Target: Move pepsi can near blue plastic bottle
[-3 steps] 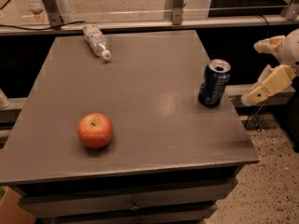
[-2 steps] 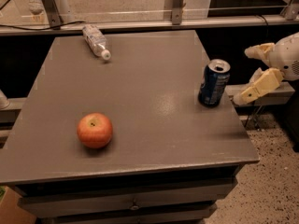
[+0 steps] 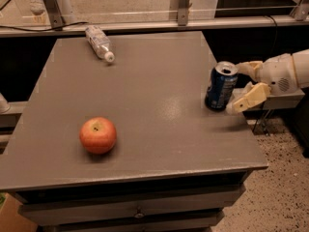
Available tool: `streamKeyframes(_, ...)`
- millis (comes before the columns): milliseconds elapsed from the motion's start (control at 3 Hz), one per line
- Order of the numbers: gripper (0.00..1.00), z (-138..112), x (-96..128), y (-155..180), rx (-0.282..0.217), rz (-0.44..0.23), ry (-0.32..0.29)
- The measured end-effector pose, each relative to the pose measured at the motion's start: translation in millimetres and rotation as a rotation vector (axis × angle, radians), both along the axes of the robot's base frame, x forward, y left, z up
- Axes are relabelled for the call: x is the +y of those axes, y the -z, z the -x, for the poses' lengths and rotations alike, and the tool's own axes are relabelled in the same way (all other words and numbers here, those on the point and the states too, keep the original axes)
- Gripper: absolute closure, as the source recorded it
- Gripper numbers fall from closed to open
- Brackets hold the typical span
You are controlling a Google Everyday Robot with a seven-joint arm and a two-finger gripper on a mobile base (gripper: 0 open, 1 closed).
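**At the table's 3 o'clock edge, the claw is closing in on the can**

At the right-hand rim of the table [image 3: 159, 105], the claw [image 3: 237, 88] is arriving from 3 o'clock. A second ago it was hanging well clear of the edge; now it is sitting just beside the can [image 3: 221, 87]. Its two fingers are spread wide and holding nothing. One is reaching in by the can's silver top and the other is angling down toward its base. Whether either finger is already touching the can is hard to tell, but neither is wrapping round it yet.

The can is standing upright and is sitting where it was a second ago, so the approach is not nudging it. The bottle [image 3: 99, 42] is lying on its side far off at the table's 11 o'clock corner, cap pointing toward the middle. An apple [image 3: 98, 135] is resting at about 7 o'clock, off the straight line between the two.

By my reading, the reach is nearly over and the grasp is coming next: the claw is needing to slide a little further toward 9 o'clock so that the fingers bracket the can before they shut. The whole carry toward 11 o'clock is still waiting to be done.
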State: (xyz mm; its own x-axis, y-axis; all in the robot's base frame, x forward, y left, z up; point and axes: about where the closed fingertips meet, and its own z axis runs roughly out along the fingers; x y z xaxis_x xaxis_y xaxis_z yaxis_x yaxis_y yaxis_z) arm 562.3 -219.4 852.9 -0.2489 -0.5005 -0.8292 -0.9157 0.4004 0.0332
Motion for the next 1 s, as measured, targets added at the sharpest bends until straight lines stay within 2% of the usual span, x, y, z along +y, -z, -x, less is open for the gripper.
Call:
streamKeyframes(333,0.18,-4.6,9.1,12.8,0.01,-0.076,-0.015)
streamKeyframes(667,0.41,4.2,27.1,19.3,0.064,-0.157,-0.023)
streamKeyframes(1000,0.65,20.7,45.4,23.9,0.126,-0.206,-0.055)
